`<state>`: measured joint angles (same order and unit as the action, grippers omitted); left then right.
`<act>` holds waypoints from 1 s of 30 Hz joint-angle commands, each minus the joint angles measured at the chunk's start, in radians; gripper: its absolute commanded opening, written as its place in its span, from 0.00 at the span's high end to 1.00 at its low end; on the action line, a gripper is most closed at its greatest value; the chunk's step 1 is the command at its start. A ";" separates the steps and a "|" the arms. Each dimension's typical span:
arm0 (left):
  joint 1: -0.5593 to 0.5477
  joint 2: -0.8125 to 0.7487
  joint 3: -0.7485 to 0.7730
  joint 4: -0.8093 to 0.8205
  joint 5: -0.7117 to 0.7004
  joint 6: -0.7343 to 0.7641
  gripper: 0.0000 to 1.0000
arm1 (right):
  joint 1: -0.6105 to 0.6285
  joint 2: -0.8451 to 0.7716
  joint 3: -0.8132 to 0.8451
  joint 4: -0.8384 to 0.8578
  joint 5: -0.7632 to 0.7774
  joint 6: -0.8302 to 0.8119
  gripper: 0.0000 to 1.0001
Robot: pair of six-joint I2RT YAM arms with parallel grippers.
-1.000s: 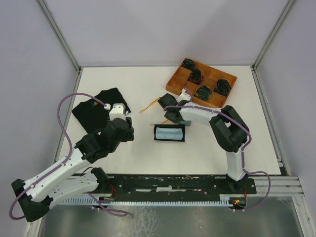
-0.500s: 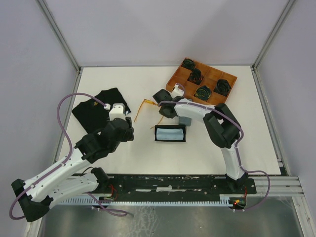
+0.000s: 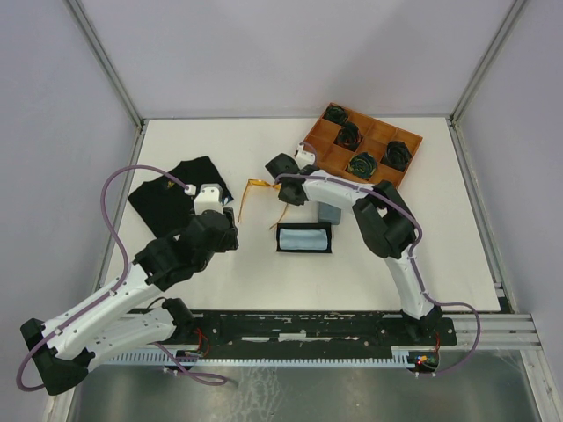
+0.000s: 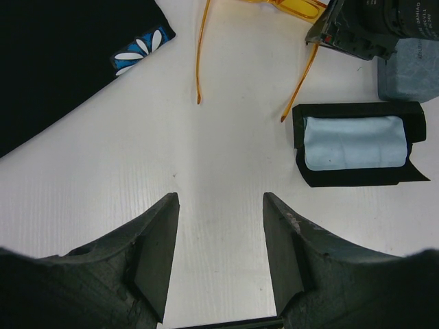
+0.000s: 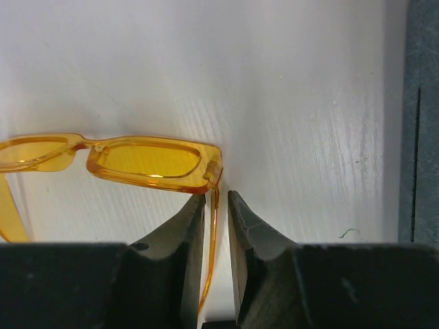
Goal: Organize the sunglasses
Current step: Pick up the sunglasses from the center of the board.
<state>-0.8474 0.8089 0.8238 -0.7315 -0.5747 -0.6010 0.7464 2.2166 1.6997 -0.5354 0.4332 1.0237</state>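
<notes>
The orange-yellow sunglasses (image 3: 255, 183) lie unfolded on the white table, lenses away from the left arm (image 4: 295, 7). My right gripper (image 3: 283, 180) is slightly open around one temple arm just behind the hinge; in the right wrist view the thin orange arm runs between the fingers (image 5: 216, 195), with the lens (image 5: 147, 160) just ahead of them. My left gripper (image 3: 227, 230) is open and empty (image 4: 221, 199), hovering over bare table short of the temple tips.
An open black case holding a light blue cloth (image 3: 303, 237) lies at mid-table (image 4: 353, 142). A grey-blue case (image 3: 331, 213) sits beside the right arm (image 4: 408, 68). A black cloth (image 3: 176, 193) lies at left. A brown compartment tray (image 3: 318, 145) stands at back right.
My right gripper has moved left and away from the arm bases, and the orange sunglasses have shifted with it. The left arm has not moved.
</notes>
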 commanded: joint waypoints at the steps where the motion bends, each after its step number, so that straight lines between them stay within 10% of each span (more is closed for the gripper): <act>1: 0.004 -0.006 0.004 0.012 -0.028 0.015 0.40 | 0.001 0.021 0.044 -0.024 -0.019 -0.033 0.72; 30: 0.005 -0.204 -0.006 0.044 -0.073 0.018 0.41 | -0.005 -0.370 -0.043 -0.016 -0.038 -0.461 1.00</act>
<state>-0.8474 0.6254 0.8227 -0.7300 -0.6056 -0.6010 0.7441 2.0384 1.7115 -0.5392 0.3698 0.6918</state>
